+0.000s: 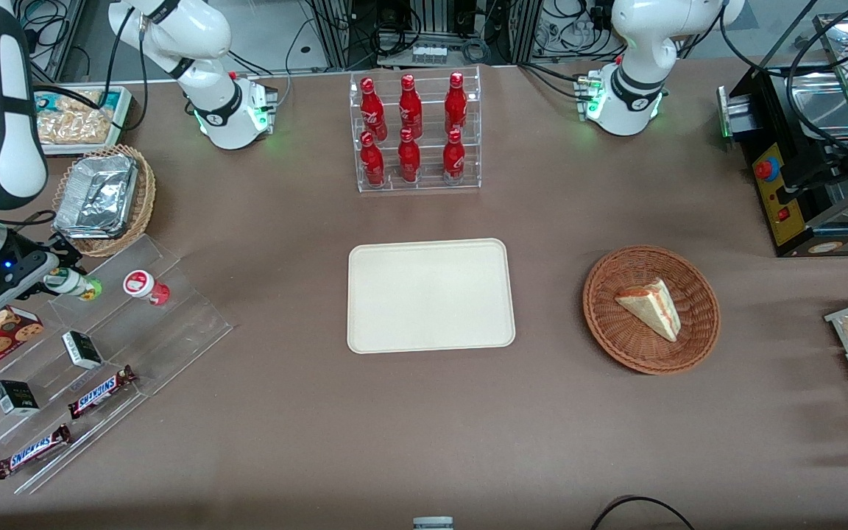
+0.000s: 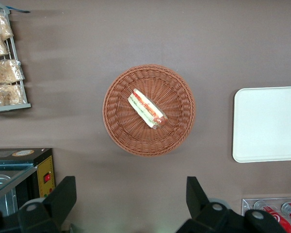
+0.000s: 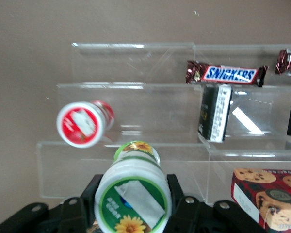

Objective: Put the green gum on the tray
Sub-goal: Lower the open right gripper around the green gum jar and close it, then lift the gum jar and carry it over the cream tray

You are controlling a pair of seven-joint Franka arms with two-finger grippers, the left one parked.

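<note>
At the working arm's end of the table, over the clear acrylic stepped rack (image 1: pixel 129 324), the gripper (image 1: pixel 56 277) is clenched on the green gum (image 1: pixel 74 284), its fingers pressing the bottle's sides just beneath the white lid, as the right wrist view shows for the green gum (image 3: pixel 132 199). The bottle lies tilted nearly flat in the grasp rather than upright: its long axis runs roughly level, with the lid end in toward the wrist camera and the green base pointing out toward the red gum bottle (image 1: pixel 146 287), which stands just beside it on the rack, apart from it. The tray (image 1: pixel 430 295) sits at the table's middle, well apart from the gripper, in the direction the base points and past the red bottle. By my reading, the coming move is a lift clear of the rack and a sideways carry toward the tray, keeping above the red bottle to avoid knocking it.
</note>
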